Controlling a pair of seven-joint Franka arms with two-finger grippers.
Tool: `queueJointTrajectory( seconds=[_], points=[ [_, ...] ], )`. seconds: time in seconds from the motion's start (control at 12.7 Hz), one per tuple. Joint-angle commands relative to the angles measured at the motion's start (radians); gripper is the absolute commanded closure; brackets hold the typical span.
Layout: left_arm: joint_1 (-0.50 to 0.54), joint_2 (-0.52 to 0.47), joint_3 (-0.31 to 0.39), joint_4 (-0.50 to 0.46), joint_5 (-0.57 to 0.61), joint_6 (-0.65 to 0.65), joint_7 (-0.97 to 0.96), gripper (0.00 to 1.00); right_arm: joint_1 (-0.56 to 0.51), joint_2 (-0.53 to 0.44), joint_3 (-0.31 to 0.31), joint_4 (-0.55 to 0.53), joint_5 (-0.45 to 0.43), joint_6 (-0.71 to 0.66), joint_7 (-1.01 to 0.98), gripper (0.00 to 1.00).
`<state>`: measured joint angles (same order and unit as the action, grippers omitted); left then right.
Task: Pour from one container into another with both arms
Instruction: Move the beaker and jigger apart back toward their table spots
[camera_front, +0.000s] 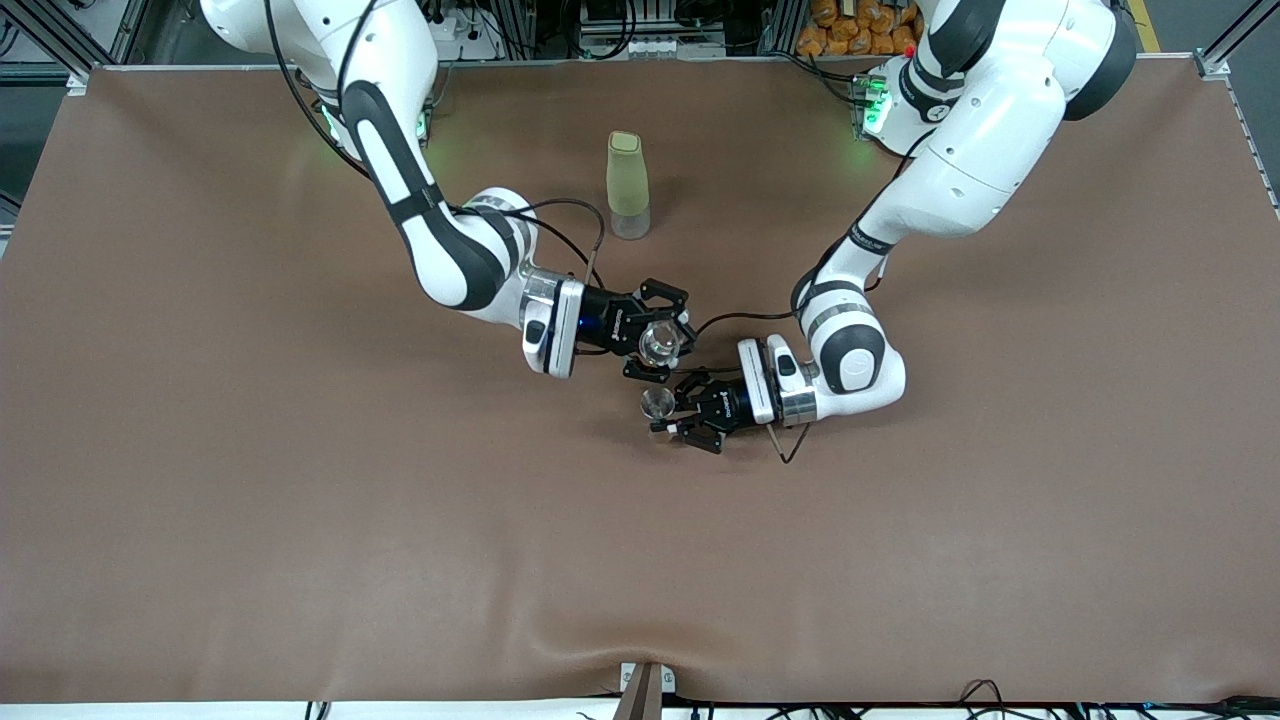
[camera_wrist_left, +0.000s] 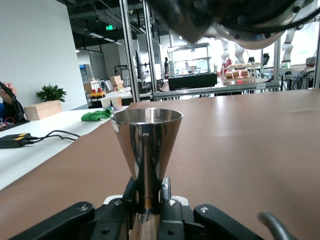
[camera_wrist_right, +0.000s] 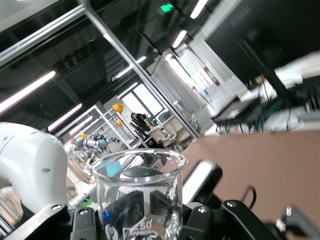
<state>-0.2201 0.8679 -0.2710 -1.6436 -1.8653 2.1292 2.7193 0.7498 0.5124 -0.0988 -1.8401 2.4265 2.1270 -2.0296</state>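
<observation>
My right gripper (camera_front: 662, 346) is shut on a clear glass beaker (camera_front: 660, 344), held well above the middle of the brown table (camera_front: 300, 520). In the right wrist view the beaker (camera_wrist_right: 137, 195), marked 50, sits between the dark fingers (camera_wrist_right: 85, 225) of the right gripper (camera_wrist_right: 140, 222) and looks empty. Lower down, my left gripper (camera_front: 664, 413) is shut on a small steel jigger (camera_front: 657, 402). The left wrist view shows that jigger (camera_wrist_left: 147, 140) upright, its narrow waist pinched in the left gripper (camera_wrist_left: 149, 194). The beaker's rim is well above the jigger's mouth.
A tall pale yellow-green container (camera_front: 627, 185) with a clear base stands upright on the table, nearer the robots' bases than both grippers. Black cables (camera_front: 740, 318) loop off both wrists. The table cover has a shallow fold (camera_front: 600, 635) near the front edge.
</observation>
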Motion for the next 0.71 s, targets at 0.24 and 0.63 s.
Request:
queueJointTrajectory(
  seconds=[0.24, 0.63],
  points=[
    [0.102, -0.012, -0.007, -0.022, -0.023, -0.124, 0.080, 1.00, -0.130, -0.149, 0.001, -0.066, -0.200, 0.042, -0.253, 1.00],
    [0.256, -0.009, -0.005, -0.028, 0.130, -0.225, 0.057, 1.00, -0.467, -0.186, 0.001, -0.137, -0.591, -0.347, -0.309, 1.00]
  ],
)
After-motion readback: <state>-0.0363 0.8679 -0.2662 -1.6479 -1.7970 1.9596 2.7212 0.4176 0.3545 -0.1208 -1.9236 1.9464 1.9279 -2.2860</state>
